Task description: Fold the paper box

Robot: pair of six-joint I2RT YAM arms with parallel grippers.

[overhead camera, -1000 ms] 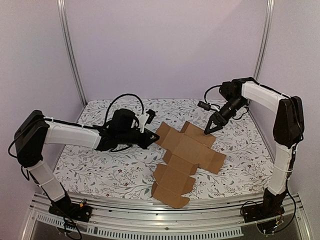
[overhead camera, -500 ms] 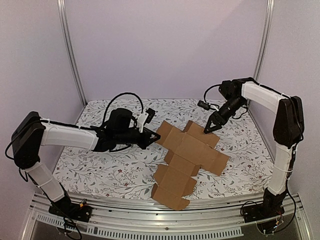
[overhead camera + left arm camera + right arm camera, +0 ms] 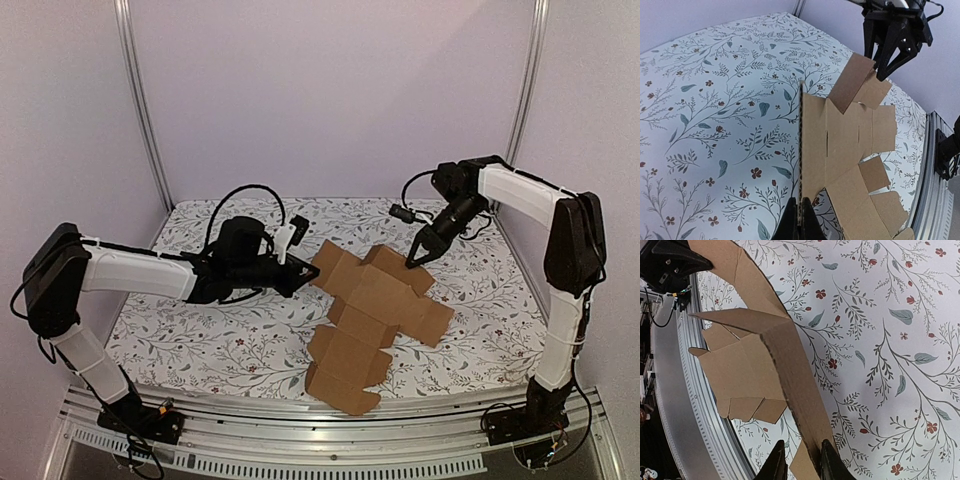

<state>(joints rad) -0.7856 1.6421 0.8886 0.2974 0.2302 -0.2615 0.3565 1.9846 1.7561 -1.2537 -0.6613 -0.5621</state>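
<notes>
Box (image 3: 375, 305) is held up as an unfolded cross-shaped sheet above the table (image 3: 200, 340), its nearest flaps reaching toward the near edge. Left gripper (image 3: 800, 222) is clamping the sheet's left edge, jaws together on the cardboard. Farther back, right gripper (image 3: 801, 462) is straddling the far flap, which is tilting up. Its jaws are sitting narrow, one on either side. They are not pinching yet.

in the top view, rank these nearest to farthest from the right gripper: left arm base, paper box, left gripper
From the right gripper:
1. paper box, a flap between its fingers.
2. left gripper, across the sheet, at its left edge.
3. left arm base, at the table's near left corner.
</notes>
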